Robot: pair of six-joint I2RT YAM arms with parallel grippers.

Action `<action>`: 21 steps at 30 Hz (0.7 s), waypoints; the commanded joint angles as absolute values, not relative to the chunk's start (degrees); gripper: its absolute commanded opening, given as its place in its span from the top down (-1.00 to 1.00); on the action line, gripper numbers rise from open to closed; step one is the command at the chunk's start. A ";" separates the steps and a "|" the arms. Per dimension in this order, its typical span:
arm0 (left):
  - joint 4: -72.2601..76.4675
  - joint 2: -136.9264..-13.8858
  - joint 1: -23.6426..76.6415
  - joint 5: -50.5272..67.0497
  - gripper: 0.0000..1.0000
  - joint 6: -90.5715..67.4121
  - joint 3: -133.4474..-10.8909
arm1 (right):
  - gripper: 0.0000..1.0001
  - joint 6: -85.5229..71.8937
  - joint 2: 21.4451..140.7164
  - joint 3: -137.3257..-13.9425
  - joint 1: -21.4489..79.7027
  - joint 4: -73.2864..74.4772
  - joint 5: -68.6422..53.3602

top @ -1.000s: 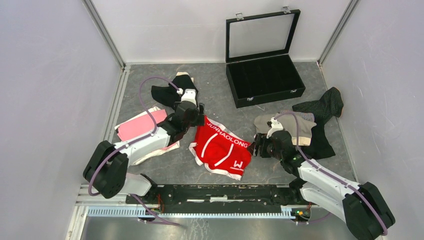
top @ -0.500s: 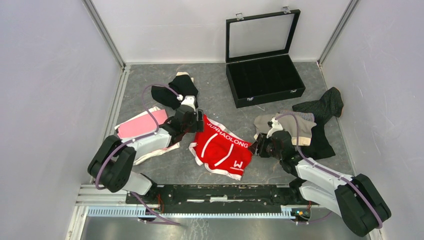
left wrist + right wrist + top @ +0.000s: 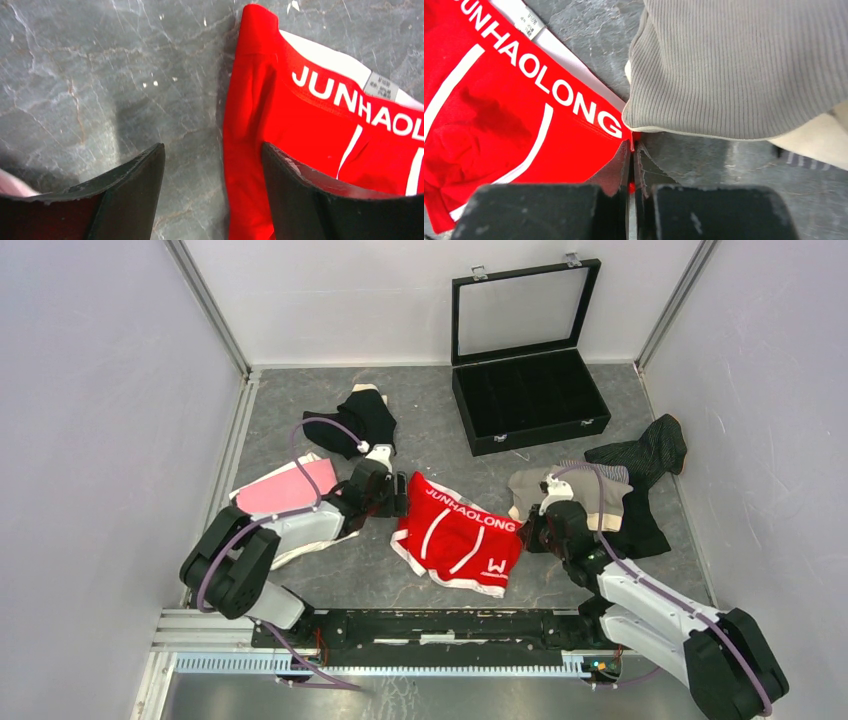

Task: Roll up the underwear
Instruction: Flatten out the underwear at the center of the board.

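Note:
The red underwear point(image 3: 458, 537) with white lettering lies flat in the middle of the grey floor. My left gripper point(image 3: 398, 496) is open at its left edge. In the left wrist view that gripper point(image 3: 212, 150) straddles the edge of the red underwear point(image 3: 310, 130), one finger over bare floor and the other over the cloth. My right gripper point(image 3: 524, 532) is at the right end of the waistband. The right wrist view shows this gripper point(image 3: 633, 146) shut on the corner of the red underwear point(image 3: 499, 115), with red cloth pinched between the jaws.
A grey ribbed garment point(image 3: 734, 65) touches the held corner, lying over beige cloth point(image 3: 585, 490). Dark pinstriped underwear point(image 3: 645, 455) is at the right, pink point(image 3: 285, 490) at the left and black point(image 3: 355, 420) behind it. An open black case point(image 3: 530, 390) stands at the back.
My right gripper has shut on the waistband corner and the red underwear has slid to the right and straightened. My left gripper has dropped lower at the cloth's left edge and narrowed slightly.

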State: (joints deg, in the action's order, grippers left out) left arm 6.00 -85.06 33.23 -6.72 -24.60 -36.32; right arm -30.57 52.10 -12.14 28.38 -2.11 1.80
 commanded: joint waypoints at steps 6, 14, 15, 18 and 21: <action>3.85 -70.40 33.22 -0.28 -0.57 -35.75 -29.02 | 0.93 -24.48 50.51 -17.12 28.21 4.13 8.98; -5.82 -54.45 33.59 1.91 -0.33 -41.83 -21.73 | 0.95 -24.79 51.79 -16.78 28.20 2.92 7.68; -6.00 -53.78 33.74 2.50 -0.29 -41.77 -21.33 | 0.95 -24.83 51.89 -16.66 28.21 2.71 7.50; -5.94 -54.45 34.53 3.20 -0.21 -41.21 -20.90 | 0.96 -25.03 52.07 -16.27 28.19 2.27 7.30; -4.80 -56.83 36.30 3.43 -0.16 -40.49 -21.86 | 0.97 -25.14 52.08 -15.80 28.21 2.05 7.09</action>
State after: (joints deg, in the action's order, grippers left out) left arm -5.08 -54.83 34.48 1.41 -38.79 -21.17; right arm -25.52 51.99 -14.90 28.38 3.95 6.70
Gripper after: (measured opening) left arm 0.593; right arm 0.045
